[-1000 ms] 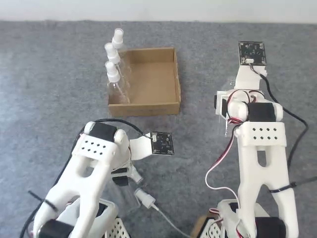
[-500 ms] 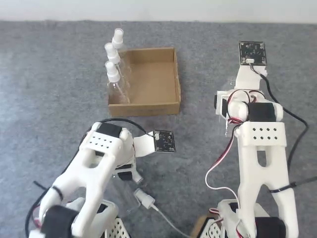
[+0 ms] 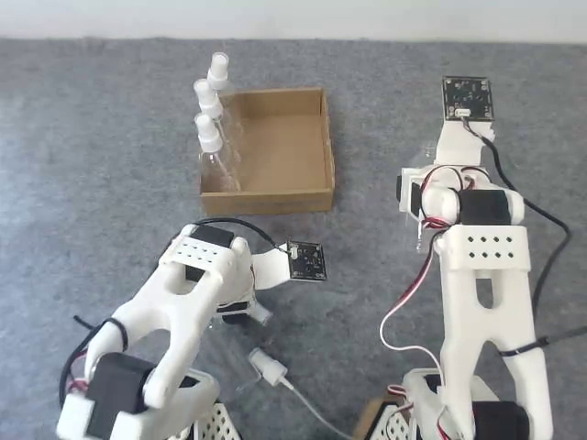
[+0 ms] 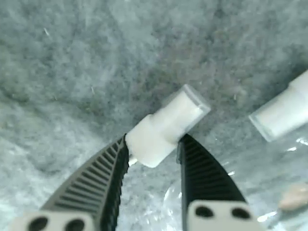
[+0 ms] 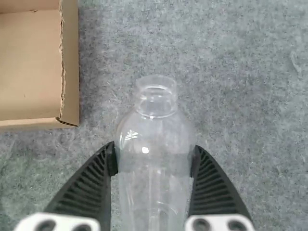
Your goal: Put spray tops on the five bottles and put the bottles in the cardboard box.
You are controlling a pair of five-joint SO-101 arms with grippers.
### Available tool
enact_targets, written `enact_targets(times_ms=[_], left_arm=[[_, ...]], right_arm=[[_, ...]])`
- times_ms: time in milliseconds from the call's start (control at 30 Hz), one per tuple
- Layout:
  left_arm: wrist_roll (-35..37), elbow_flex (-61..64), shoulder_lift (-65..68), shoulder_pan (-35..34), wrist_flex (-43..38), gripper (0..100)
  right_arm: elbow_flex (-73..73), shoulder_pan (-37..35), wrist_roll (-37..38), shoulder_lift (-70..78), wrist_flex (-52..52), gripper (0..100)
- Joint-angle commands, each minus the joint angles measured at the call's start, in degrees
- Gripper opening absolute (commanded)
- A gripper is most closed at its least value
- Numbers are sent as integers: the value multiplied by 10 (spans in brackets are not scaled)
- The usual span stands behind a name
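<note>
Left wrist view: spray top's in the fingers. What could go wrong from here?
The left gripper pinches the spray top only at its fingertips; it could pivot or slip. A second spray top lies close by and could get knocked. The right gripper holds the open bottle by its smooth body; pressing a top on might push it through the fingers.

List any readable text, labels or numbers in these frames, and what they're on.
No text can be read in any view.
Cardboard box: plain, no print seen.
Open bottle: clear, no label.
Spray top: plain white, no marks.
Circuit boards on the arms: any markings are too small to read.
</note>
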Motion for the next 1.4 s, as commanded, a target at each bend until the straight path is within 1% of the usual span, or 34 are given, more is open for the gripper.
enact_targets(times_ms=[0,133,267,467,567,633,700,967,1133,1200,1367], left_arm=[[25,-16,-6,-8,-7,93],[94,-44,-2,-30,-7,111],[144,-62,-2,-50,-6,130],[202,-60,-2,-47,-3,139],[203,-67,-6,-45,19,208],[203,-78,-6,-39,24,229],[203,-87,-2,-33,23,228],[204,-115,-1,30,21,228],[200,-131,0,32,19,228],[182,-131,0,33,20,228],[175,-131,0,50,21,228]], right_arm=[[-11,3,-3,-22,-13,45],[-11,3,-3,-22,-13,45],[-11,3,-3,-22,-13,45],[-11,3,-3,-22,-13,45],[-11,3,-3,-22,-13,45],[-11,3,-3,-22,-13,45],[-11,3,-3,-22,-13,45],[-11,2,-3,-22,-13,45],[-11,2,-2,-22,-13,45],[-11,2,-2,-22,-13,45],[-11,2,-2,-22,-13,45]])
